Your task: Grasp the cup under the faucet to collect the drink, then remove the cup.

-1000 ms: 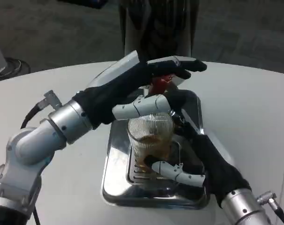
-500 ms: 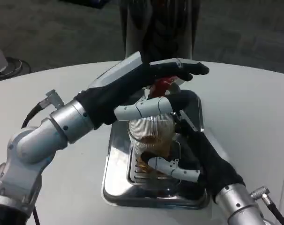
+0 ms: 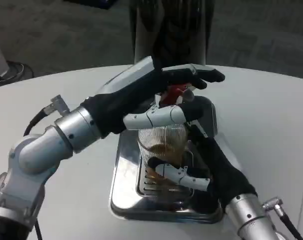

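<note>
Cup (image 3: pixel 161 145) of ribbed clear glass, with brown drink inside, stands on the shiny metal tray (image 3: pixel 125 192) near the table's (image 3: pixel 271 115) middle. The right hand (image 3: pixel 201 167) is open around it. The left hand (image 3: pixel 159 92) presses the red faucet handle (image 3: pixel 174 92), fingers stretched out.

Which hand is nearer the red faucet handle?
Left. The left hand lies over the red faucet handle, fingers across it. The right hand sits lower, open around the cup.
</note>
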Motion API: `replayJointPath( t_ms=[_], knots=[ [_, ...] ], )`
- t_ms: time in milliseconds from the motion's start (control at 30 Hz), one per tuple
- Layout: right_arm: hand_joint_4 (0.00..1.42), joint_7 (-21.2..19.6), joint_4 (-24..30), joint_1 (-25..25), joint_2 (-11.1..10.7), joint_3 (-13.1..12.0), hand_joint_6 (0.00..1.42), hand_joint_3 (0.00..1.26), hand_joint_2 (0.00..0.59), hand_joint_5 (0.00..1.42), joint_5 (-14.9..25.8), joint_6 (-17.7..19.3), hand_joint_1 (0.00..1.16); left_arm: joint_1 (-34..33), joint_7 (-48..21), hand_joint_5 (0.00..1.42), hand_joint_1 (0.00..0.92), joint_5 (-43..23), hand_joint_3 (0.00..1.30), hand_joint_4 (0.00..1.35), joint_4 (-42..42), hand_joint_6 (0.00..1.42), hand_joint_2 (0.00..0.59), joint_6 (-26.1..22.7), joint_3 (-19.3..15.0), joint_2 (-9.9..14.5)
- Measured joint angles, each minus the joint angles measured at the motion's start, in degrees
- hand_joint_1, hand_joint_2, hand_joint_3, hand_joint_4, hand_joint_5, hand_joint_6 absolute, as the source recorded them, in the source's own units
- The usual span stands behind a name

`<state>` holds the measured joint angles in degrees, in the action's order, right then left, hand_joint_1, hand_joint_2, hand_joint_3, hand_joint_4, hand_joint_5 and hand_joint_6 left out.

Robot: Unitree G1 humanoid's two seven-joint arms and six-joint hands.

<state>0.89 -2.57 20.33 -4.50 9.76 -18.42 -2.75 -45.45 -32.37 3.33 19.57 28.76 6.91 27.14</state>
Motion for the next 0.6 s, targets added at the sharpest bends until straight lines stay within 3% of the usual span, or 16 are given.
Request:
replayJointPath(
  t_ms=[600],
  knots=[
    [0.09, -1.81, -4.68, 2.31, 1.68, 0.49, 0.10, 0.03, 0.209, 0.13, 0.74, 3.34, 0.71, 0.00, -0.02, 0.23, 0.000, -0.01, 0.28, 0.20, -0.39, 0.35, 0.114, -0.01, 0.08, 1.17]
  ],
)
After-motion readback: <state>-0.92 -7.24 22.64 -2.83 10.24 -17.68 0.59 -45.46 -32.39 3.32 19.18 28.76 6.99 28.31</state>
